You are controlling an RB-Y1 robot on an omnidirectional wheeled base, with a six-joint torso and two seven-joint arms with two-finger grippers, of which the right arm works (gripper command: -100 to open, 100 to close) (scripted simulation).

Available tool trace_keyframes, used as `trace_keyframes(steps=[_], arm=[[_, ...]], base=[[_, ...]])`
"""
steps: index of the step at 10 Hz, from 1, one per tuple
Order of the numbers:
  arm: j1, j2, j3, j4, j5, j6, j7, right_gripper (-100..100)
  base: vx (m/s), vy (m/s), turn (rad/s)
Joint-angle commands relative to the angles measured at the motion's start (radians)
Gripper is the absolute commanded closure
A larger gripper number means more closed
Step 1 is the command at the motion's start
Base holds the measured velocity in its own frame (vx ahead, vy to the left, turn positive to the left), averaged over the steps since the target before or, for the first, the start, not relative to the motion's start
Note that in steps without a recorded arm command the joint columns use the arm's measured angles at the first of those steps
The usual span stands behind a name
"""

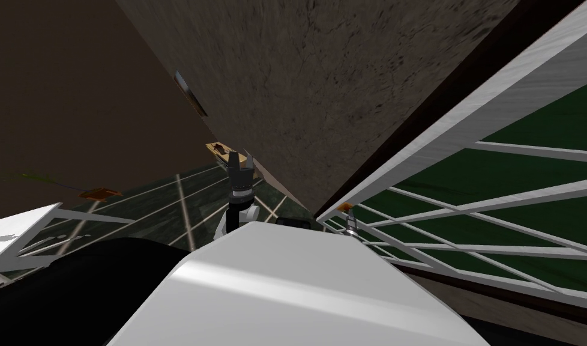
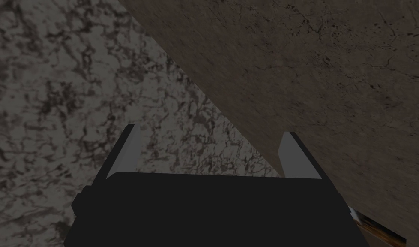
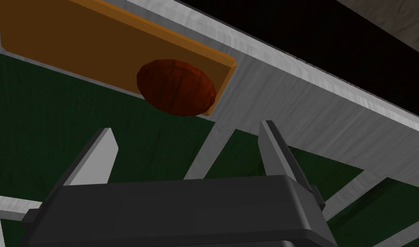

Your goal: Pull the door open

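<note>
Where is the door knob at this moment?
In the right wrist view the dark red knob sits on an orange plate against the door's white frame, just beyond the open right gripper.

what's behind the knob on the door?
An orange plate set on the door's white rail, next to a green panel. The knob covers the plate's middle, so its fixing cannot be seen.

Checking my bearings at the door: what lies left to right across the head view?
White lattice panel, small orange plate, left gripper, right gripper, white-framed green door.
</note>
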Motion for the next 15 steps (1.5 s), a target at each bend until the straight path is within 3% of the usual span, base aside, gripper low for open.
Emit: trace_keyframes(steps=[1, 15], arm=[[-0.003, -0.003, -0.007, 0.01, 0.019, -0.005, 0.05, -100], [-0.022, -0.023, -0.052, 0.069, 0.138, -0.036, 0.387, -100]], base=[[-0.007, 0.036, -0.066], [-0.008, 0.031, -0.045]])
